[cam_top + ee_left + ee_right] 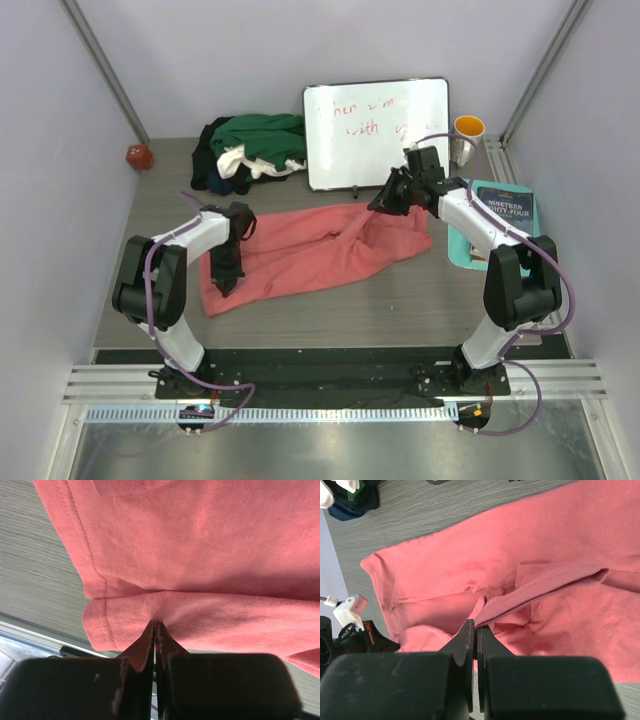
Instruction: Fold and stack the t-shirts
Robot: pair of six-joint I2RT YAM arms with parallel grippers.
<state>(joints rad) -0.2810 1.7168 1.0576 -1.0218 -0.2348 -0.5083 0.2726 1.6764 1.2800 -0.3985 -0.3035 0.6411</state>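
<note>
Left gripper [156, 630] is pinching the salmon-pink t-shirt [310, 250] at its eight-o'clock hem, fingers clamped; right gripper [476, 630] is squeezing the collar tight at two o'clock.

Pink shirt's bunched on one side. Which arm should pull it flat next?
Right, probably: right gripper is shut on the collar amid the folds of the pink shirt; left gripper holds the flatter hem.

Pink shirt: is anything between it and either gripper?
Nothing visible. The left gripper is shut on the pink shirt beside a stitched edge, and the right gripper is shut on its collar band.
</note>
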